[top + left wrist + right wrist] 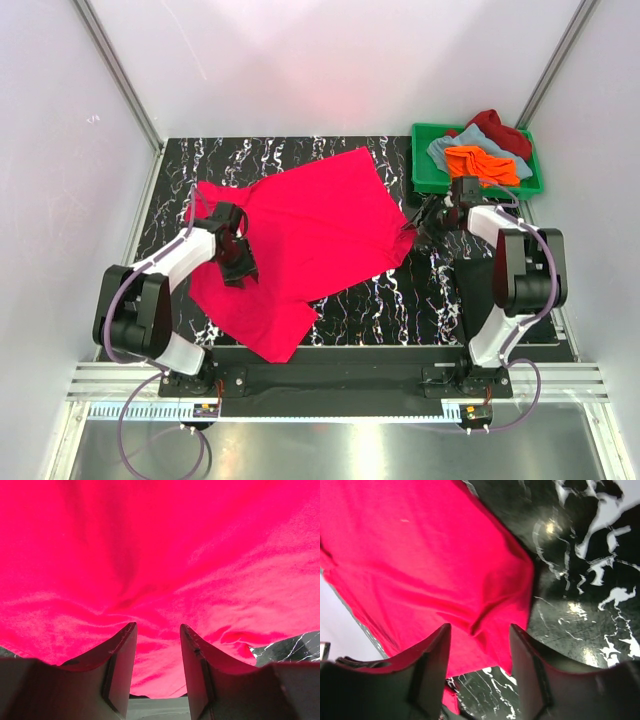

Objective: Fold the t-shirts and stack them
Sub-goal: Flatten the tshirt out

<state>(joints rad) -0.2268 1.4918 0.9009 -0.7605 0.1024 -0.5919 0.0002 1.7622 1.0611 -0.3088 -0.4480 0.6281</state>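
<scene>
Step in hand: flattening the red shirt (300,230) before the first fold. It lies spread, skewed, on the table (400,300).

- Left gripper (240,268): over the shirt's left part, jaws parted, cloth puckered below, nothing clamped.
- Right gripper (480,630): at the shirt's right edge, jaws parted astride the hem, nothing held.
- Other shirts (480,160): heaped in the crate (420,170).

Next move, as judged: close both grippers on the cloth edges, then lift and fold evenly.
</scene>
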